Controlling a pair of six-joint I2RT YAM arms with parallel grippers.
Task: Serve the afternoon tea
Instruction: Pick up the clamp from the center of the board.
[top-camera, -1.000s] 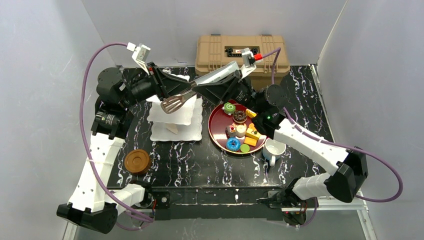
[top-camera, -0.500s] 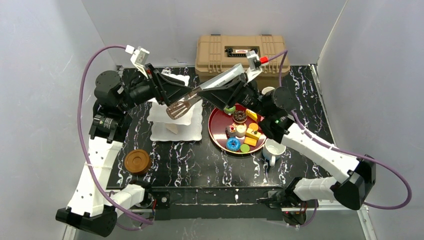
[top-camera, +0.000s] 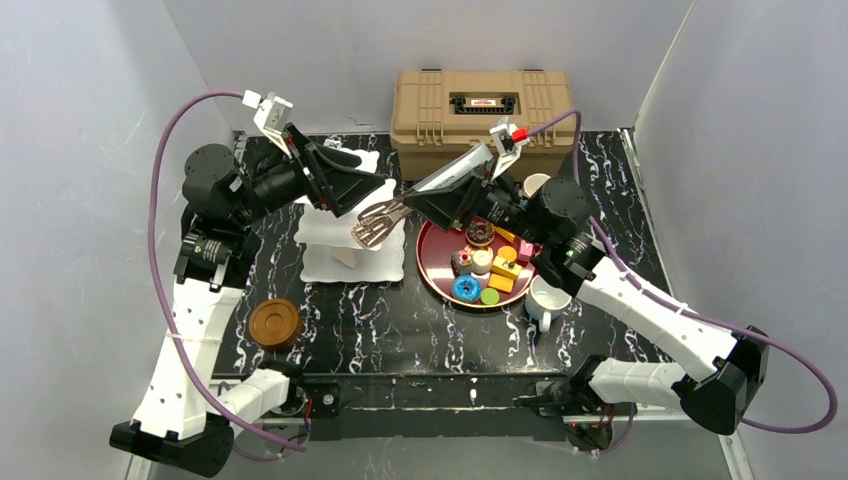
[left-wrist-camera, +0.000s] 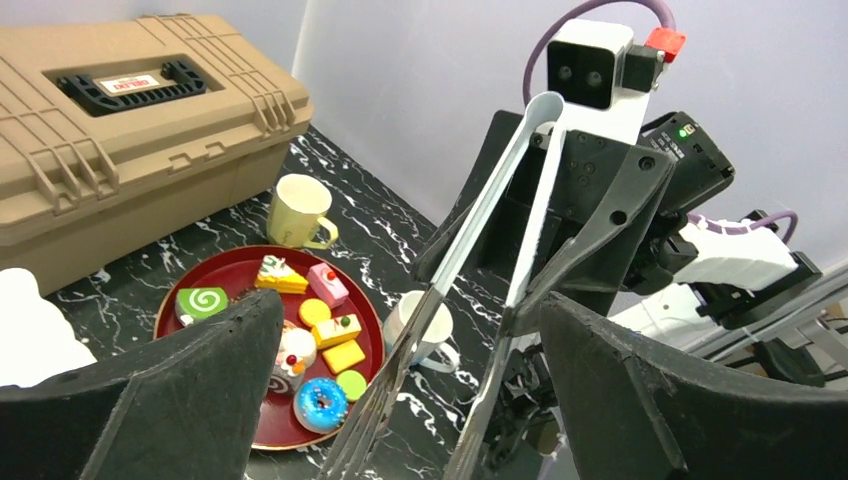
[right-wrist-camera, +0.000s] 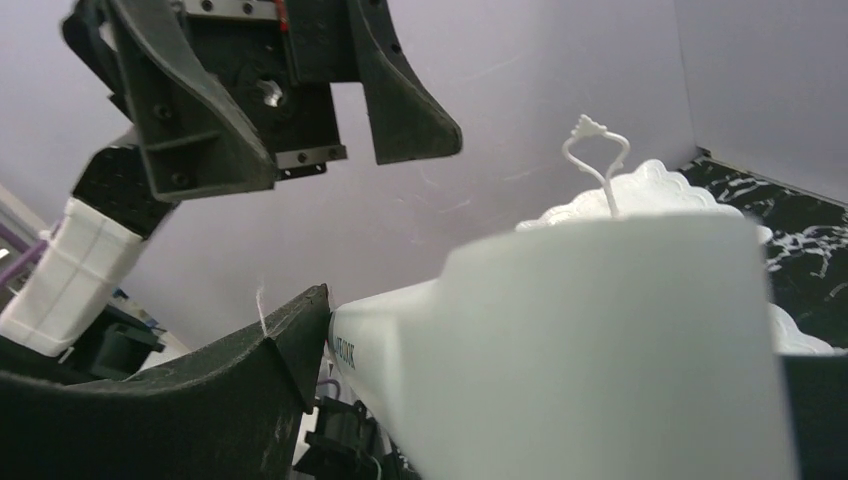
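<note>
Right gripper (top-camera: 440, 192) clamped on white plastic tongs with scalloped metal tips (top-camera: 452, 171). Left gripper (top-camera: 368, 192) spread wide, fingers empty, clear of the tongs. Tong tips hang beside the white three-tier wavy-edged stand (top-camera: 335, 262). Small colourful toy pastries (top-camera: 483, 262) lie on the dark red round tray (top-camera: 430, 250), beneath the right gripper.

Both the left arm (top-camera: 190, 330) and the right arm (top-camera: 640, 302) wear white ribbed shells with black round joint housings. A purple cable (top-camera: 155, 180) runs along each to a white camera box (left-wrist-camera: 590, 65), the right one with a red plug (left-wrist-camera: 664, 42). One green light (left-wrist-camera: 683, 131) marks the right wrist. The left gripper (left-wrist-camera: 410, 300) has broad black wedge-shaped fingers (left-wrist-camera: 140, 400).
</note>
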